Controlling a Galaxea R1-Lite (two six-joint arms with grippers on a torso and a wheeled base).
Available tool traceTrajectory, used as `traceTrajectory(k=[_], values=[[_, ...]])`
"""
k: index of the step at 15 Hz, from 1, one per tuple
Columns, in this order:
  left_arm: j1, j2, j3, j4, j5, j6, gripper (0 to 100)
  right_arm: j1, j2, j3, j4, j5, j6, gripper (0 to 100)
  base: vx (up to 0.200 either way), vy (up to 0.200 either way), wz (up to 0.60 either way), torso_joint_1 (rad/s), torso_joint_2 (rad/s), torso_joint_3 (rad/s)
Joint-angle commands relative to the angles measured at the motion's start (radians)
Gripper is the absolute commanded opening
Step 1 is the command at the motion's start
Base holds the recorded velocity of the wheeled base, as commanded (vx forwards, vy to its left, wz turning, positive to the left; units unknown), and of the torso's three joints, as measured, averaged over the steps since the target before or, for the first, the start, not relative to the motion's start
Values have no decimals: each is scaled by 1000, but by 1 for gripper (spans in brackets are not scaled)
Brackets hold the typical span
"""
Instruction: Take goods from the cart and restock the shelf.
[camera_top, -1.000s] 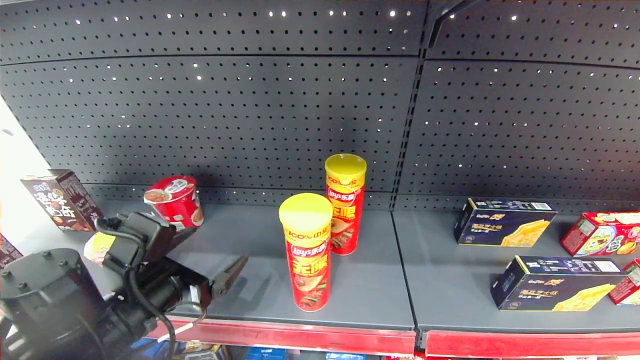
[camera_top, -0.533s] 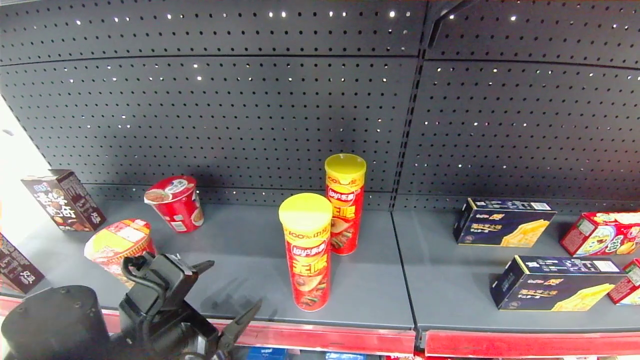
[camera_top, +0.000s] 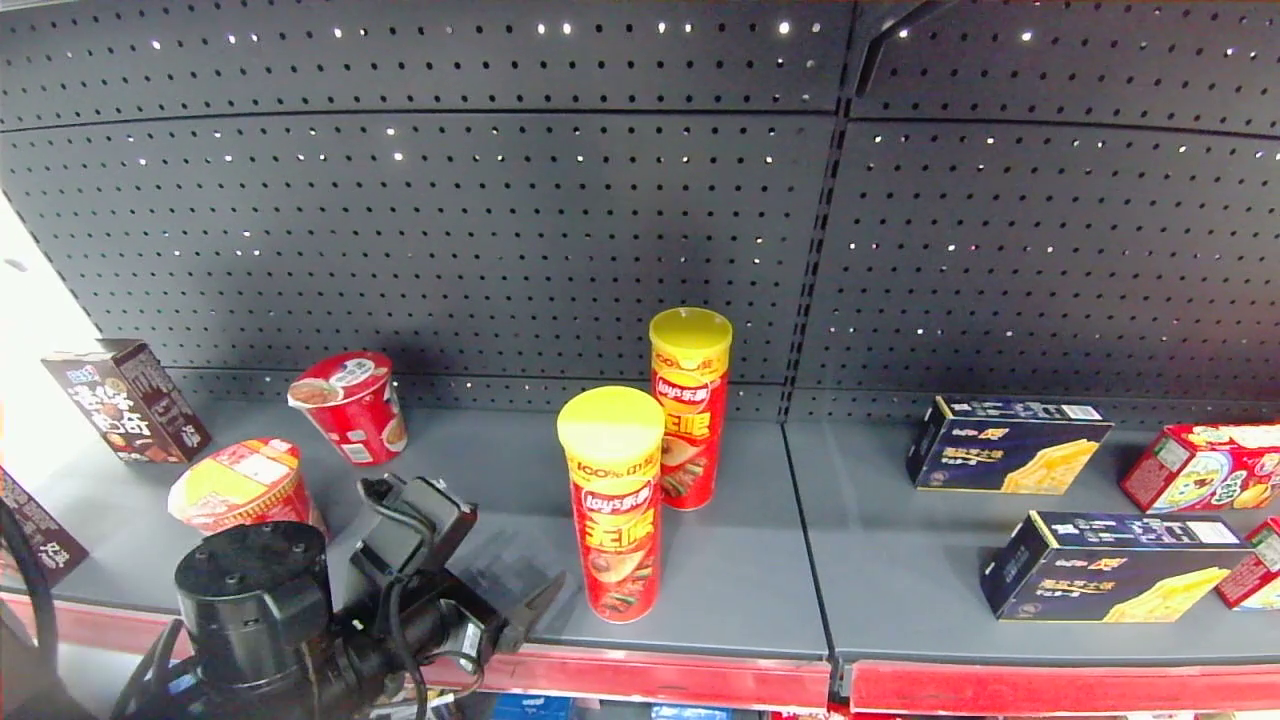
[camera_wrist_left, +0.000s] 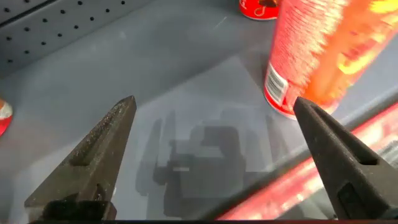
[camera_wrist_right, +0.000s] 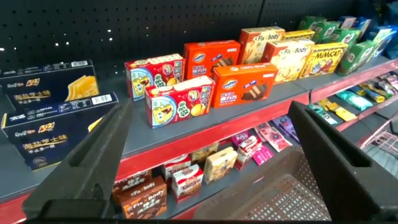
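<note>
The left end effector (camera_wrist_left: 214, 102) hangs spread and empty at the front edge of the shelf (camera_top: 730, 560), just beside the nearer chip can (camera_top: 612, 505), which stands upright before its twin (camera_top: 690, 405), labels outward, presumably as stock already faced for shoppers.

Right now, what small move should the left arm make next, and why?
Probably draw the left tool back off the grey shelf: its jaws are open and empty, close beside the tall red chip can with the yellow lid, which a sideways move could knock.
</note>
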Motion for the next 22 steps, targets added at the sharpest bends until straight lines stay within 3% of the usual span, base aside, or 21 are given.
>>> traceTrajectory(k=[1, 11, 16, 22], values=[[0, 49, -20, -3, 0, 0, 100, 0, 7, -2, -1, 0, 0, 100, 0, 0, 0, 0, 0, 0], [8, 150, -98, -1, 37, -12, 100, 0, -10, -27, 9, -3, 0, 100, 0, 0, 0, 0, 0, 0], [11, 195, -182, -1, 84, -78, 100, 0, -13, -28, 10, -3, 0, 100, 0, 0, 0, 0, 0, 0], [-17, 198, -185, -1, 84, -80, 100, 0, -13, -28, 10, -3, 0, 100, 0, 0, 0, 0, 0, 0]])
